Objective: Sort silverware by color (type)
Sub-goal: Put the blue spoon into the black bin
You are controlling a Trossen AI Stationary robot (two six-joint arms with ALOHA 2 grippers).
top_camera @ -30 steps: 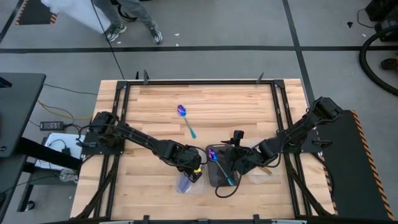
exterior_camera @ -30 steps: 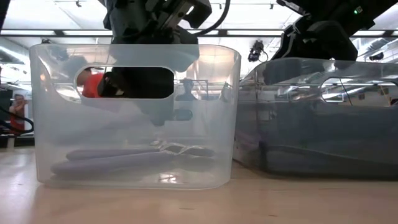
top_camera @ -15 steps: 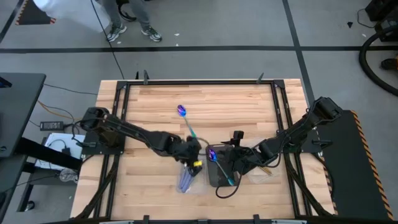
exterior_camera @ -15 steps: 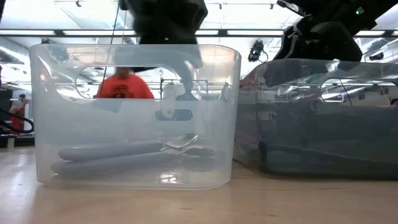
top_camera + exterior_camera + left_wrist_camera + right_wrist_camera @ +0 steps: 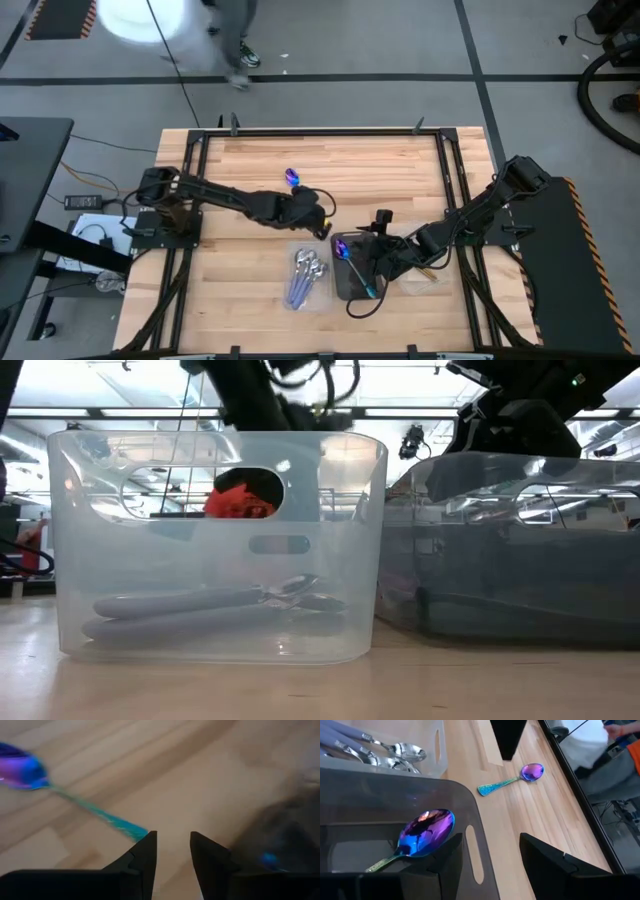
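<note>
Silverware: iridescent purple-blue, teal-handled spoon (image 5: 293, 180) on the wooden table (image 5: 400, 165); left gripper (image 5: 322, 222) beside its handle, fingers parted, empty; right gripper (image 5: 383, 262) open, empty.

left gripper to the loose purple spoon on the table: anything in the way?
Nothing visible. The left gripper is open, empty, right by the teal handle end of the purple spoon, bare wood between them. The clear tray and dark tray sit nearer the front edge, off that line. The right gripper waits by the dark tray.
</note>
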